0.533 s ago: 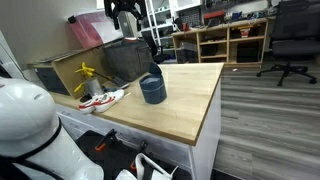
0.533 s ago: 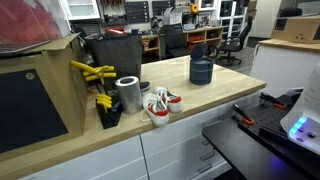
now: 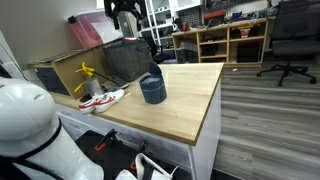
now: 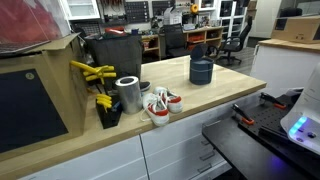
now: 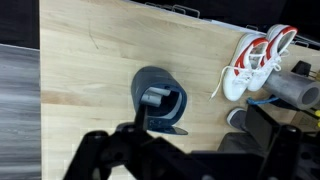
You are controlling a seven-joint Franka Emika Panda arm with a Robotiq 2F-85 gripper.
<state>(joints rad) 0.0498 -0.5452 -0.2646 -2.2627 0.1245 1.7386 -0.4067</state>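
Observation:
My gripper hangs high over the wooden table, open, with nothing between its dark fingers. Directly below it, slightly left, stands a dark blue-grey cup with a grey cylindrical piece inside. In both exterior views that cup sits alone near the middle of the tabletop. A pair of white and red sneakers lies to its side. In an exterior view the gripper shows as a dark shape far above the table's back edge.
A silver can stands beside the sneakers, with yellow-handled tools and a black box behind. The robot's white base fills the near corner. Shelves and an office chair stand beyond the table.

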